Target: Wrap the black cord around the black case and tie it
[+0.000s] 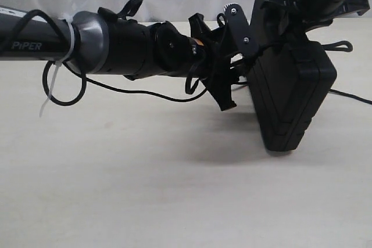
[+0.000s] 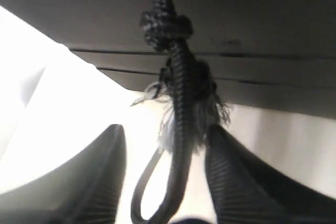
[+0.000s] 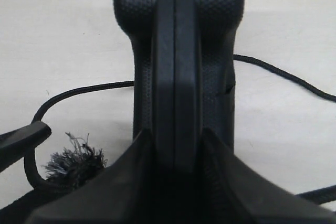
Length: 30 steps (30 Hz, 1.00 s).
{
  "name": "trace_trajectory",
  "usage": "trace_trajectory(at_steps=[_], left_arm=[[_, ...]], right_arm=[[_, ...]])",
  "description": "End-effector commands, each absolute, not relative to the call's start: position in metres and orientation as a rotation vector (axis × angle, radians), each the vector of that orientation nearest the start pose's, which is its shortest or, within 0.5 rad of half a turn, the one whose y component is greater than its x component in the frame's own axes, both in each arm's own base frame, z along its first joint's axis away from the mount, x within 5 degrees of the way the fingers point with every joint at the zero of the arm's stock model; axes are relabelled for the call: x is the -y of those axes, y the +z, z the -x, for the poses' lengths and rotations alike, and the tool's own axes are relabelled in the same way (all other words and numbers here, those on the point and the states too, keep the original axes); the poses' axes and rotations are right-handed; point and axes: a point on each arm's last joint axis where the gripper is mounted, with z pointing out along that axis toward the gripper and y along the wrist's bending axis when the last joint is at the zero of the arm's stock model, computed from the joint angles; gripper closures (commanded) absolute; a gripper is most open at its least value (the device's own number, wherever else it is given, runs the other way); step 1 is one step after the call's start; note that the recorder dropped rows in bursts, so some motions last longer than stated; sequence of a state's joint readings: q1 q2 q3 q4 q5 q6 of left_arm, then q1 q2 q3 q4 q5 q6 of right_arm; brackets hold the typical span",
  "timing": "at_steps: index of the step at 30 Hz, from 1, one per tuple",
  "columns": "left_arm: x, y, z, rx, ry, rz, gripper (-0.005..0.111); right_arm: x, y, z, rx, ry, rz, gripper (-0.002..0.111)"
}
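Black case (image 1: 290, 103) was found raised on edge and tilted over the pale table (image 1: 174, 196), at the right of the exterior view. Whether its lowest corner touched the tabletop could not be confirmed. Right gripper (image 3: 176, 140) was clamped on one narrow edge of the case, with a ribbed finger (image 3: 131, 182) pressed against each face. Black cord (image 2: 178, 77) ran across a ribbed face of the case, carrying a knot (image 2: 165, 27) and, just beside it, a frayed lump (image 2: 202, 103). Left gripper (image 2: 165, 129) reached in from the left with its fingers well apart. The cord passed between them unpinched, the frayed lump brushing one fingertip (image 2: 218, 135). Further cord lay slack on the table beside the case. A small loop (image 1: 343, 45) stood out past the case's far edge.
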State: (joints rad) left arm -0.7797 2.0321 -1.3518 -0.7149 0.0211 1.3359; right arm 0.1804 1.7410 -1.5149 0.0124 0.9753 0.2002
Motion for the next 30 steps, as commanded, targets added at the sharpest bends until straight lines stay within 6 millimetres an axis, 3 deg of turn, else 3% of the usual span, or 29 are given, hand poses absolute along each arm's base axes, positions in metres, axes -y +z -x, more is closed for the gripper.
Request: trace_trajectory(at_steps=[1,5,13,19,30], left_arm=[[0.32,0.187,-0.325,-1.657,-0.087,-1.378,0.084],[0.32,0.187,-0.326,-1.652,-0.08,-1.375,0.107],[0.331,0.193,-0.318,-1.579,-0.036,-1.349,0.107],[0.349,0.196,-0.301,-1.434,0.006,-1.46,0.107],[0.354,0.207,-0.303,-1.356,0.076,-1.338,0.107]], right_arm=[[-0.068,0.31,-0.374,-2.631,0.152,-0.034,0.104],[-0.068,0.31,-0.374,-2.631,0.152,-0.034,0.104],[-0.068,0.31,-0.374,-2.631,0.152,-0.034,0.104],[-0.068,0.31,-0.374,-2.631,0.152,-0.034,0.104],[-0.068,0.31,-0.374,-2.631,0.152,-0.034,0.104]])
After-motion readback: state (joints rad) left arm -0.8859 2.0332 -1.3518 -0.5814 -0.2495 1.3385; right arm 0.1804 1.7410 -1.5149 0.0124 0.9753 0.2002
